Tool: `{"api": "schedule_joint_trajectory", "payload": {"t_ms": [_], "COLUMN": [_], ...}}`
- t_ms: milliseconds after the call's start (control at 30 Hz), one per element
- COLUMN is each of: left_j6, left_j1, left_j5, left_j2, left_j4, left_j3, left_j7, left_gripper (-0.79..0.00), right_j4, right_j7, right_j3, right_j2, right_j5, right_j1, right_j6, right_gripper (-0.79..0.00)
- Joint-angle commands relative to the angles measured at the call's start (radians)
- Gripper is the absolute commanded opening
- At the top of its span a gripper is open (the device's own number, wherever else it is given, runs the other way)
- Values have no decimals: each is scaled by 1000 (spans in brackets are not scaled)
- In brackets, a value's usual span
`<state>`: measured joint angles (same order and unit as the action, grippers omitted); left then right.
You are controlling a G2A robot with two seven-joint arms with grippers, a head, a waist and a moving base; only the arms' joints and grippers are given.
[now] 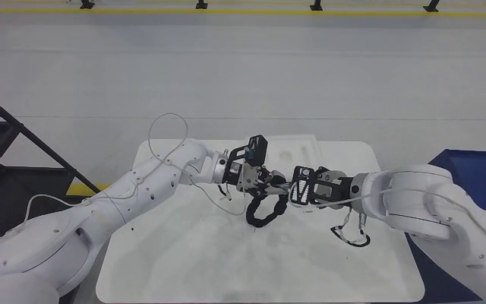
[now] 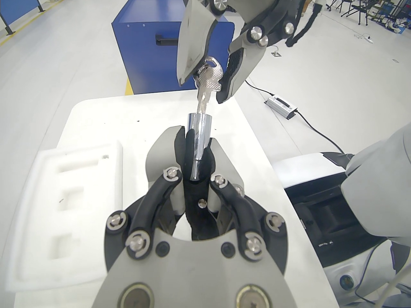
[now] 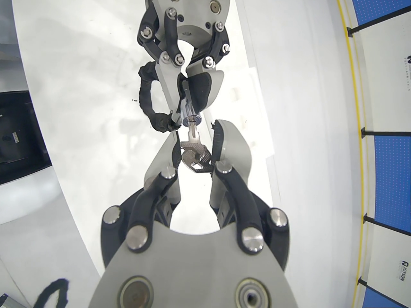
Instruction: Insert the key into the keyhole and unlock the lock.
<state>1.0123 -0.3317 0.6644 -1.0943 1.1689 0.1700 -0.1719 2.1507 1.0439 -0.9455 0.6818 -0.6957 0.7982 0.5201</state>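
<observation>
Pinching the lock (image 2: pixel 200 123) in the left tool (image 2: pixel 196 137), fingers pressed against its chrome barrel. Holding the right tool (image 2: pixel 202 89) open around the key's head, the blade partly inside the keyhole (image 3: pixel 192 117). Hovering above the bench (image 2: pixel 250 136), near a foam tray (image 2: pixel 32 174).

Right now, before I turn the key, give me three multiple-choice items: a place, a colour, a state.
1. The key has its blade: A in the keyhole of the lock; B beside the lock; C pointing away from it.
2. The cabinet is: A red; B blue; C green.
3. The left gripper is: A open; B shut on the lock; C shut on the key.
Answers: 1 A, the blade enters the chrome cylinder's end; 2 B, its panels are blue; 3 B, both pads clamp the cylinder.
</observation>
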Motion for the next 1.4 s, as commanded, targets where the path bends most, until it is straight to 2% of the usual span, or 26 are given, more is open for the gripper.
{"api": "schedule_joint_trajectory", "payload": {"t_ms": [0, 67, 667, 1133, 1167, 1200, 1233, 1267, 1367], "left_j6": [0, 0, 0, 0, 0, 0, 0, 0, 0], "left_j1": [1, 1, 3, 8, 7, 6, 5, 5, 4], "left_j5": [0, 1, 68, 186, 193, 200, 206, 211, 225], "left_j2": [2, 4, 18, 18, 18, 17, 16, 15, 11], "left_j4": [3, 5, 27, 13, 11, 8, 3, -3, -20], "left_j3": [0, 0, 0, 0, 0, 0, 0, 0, 0], "left_j7": [-3, -5, -85, -196, -201, -205, -208, -210, -215], "left_gripper": [-785, -785, -785, -785, -785, -785, -785, -785, -785], "right_j4": [6, 13, -13, -72, -74, -76, -78, -79, -82], "right_j7": [2, -4, -30, -55, -53, -51, -47, -44, -41], "right_j3": [-3, -9, -84, -121, -121, -122, -122, -122, -127], "right_j2": [0, 0, 7, 18, 19, 19, 20, 21, 22], "right_j5": [-9, -10, 187, 390, 396, 399, 403, 405, 411], "right_j1": [4, 9, 60, 87, 87, 87, 87, 86, 87], "right_j6": [-7, -15, -203, -262, -259, -258, -256, -256, -254], "right_gripper": [-739, -785, -785, -785, -745, -536, -151, 0, 0]}}
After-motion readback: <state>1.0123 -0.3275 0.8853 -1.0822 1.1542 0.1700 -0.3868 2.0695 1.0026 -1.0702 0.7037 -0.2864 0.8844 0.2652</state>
